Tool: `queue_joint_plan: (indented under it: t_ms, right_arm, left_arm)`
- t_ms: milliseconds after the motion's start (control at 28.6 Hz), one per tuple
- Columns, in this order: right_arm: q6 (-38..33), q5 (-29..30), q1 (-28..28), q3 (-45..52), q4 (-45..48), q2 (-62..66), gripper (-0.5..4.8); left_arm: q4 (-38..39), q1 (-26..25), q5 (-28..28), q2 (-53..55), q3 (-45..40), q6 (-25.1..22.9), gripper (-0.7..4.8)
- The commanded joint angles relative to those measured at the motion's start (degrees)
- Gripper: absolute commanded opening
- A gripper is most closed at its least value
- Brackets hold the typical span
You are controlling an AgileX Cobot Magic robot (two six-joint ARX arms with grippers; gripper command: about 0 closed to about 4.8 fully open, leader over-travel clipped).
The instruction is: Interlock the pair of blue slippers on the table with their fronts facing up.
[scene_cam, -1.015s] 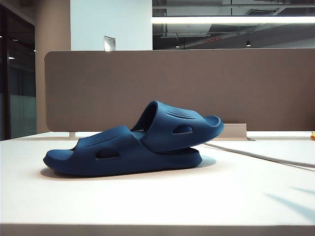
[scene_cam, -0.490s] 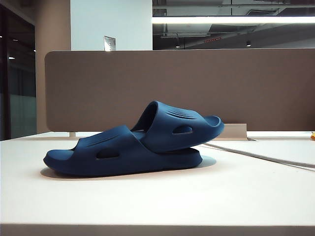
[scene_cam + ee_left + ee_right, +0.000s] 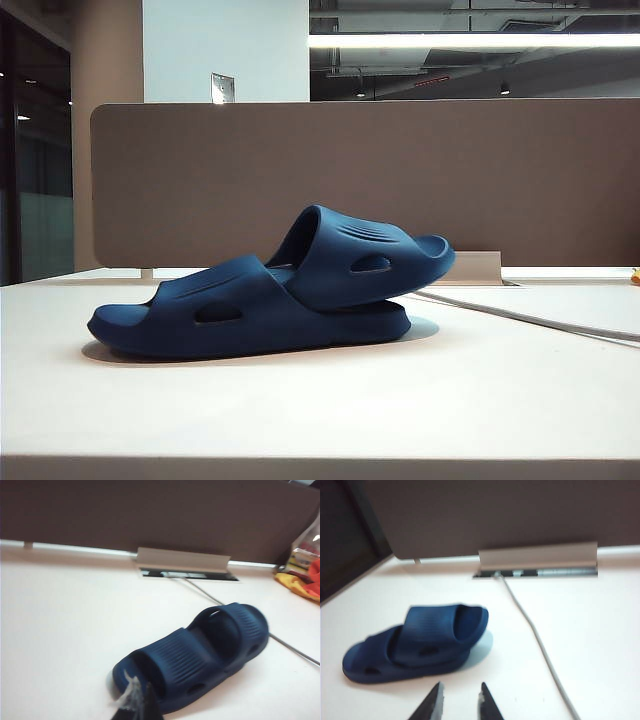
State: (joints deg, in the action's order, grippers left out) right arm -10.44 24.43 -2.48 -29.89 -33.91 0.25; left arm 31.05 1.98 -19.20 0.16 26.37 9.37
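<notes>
Exterior view: interlocked blue slippers [image 3: 270, 295] are seen on the desk [image 3: 400, 410]. Left gripper [image 3: 136, 705] jaws are closed, empty; right gripper [image 3: 460, 702] jaws are slightly parted, empty, well away from the slippers.

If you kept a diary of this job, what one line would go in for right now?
pair of blue slippers: interlocked, fronts up, on table | left end effector: shut, empty, clear | right end effector: slightly apart, empty, clear

The wide cream matte table [image 3: 320, 410] lies bare at six o'clock of the interlocked navy foam slippers [image 3: 265, 295]. At twelve stands a brown-grey partition panel [image 3: 400, 180]; at three, a thin grey cable [image 3: 520, 318] crosses.
</notes>
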Motion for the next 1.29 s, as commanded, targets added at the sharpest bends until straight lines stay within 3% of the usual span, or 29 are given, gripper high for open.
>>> queue_joint_plan:
  t_ms: [35,105,280,420,630,735,770,805,910,1295]
  right_arm:
    - [-0.09,0.07,0.07,2.38,0.7,0.02,0.94]
    - [-1.07,0.07,0.07,3.67,1.03,0.0,0.94]
    - [-3.37,-0.35,0.07,7.19,7.5,0.0,0.94]
    - [-4.85,-0.33,0.07,11.74,18.12,0.0,0.82]
    - [-5.86,-0.33,0.07,20.74,28.37,-0.02,0.8]
    - [-5.88,-0.33,0.07,25.59,33.42,-0.02,0.63]
    - [-5.86,-0.35,0.07,27.39,35.5,-0.02,-0.03]
    - [-5.86,-0.37,0.07,28.06,36.09,-0.04,-0.08]
    - [-5.66,-0.7,0.07,28.92,36.87,-0.04,-0.08]
    - [1.55,-11.69,0.09,29.33,31.74,-0.04,-0.08]
  left_arm:
    - [-5.03,1.11,2.71,0.0,-1.92,8.26,-0.05]
    - [-5.01,2.1,3.43,0.0,-2.6,12.07,-0.06]
    - [-5.01,3.02,8.02,0.0,-6.93,13.62,-0.06]
    - [-6.49,3.43,8.09,0.0,-11.93,13.77,-0.06]
    - [-20.76,3.43,8.04,0.0,-18.84,13.07,-0.06]
    - [-22.82,3.43,8.09,0.0,-20.98,10.1,-0.06]
    - [-24.48,3.43,8.07,0.0,-22.14,9.27,-0.06]
    - [-25.24,3.43,8.09,0.0,-22.6,8.44,-0.06]
    - [-27.5,3.43,8.59,0.0,-24.15,4.46,-0.06]
    - [-27.93,3.43,12.15,-0.02,-25.83,-0.85,-0.06]
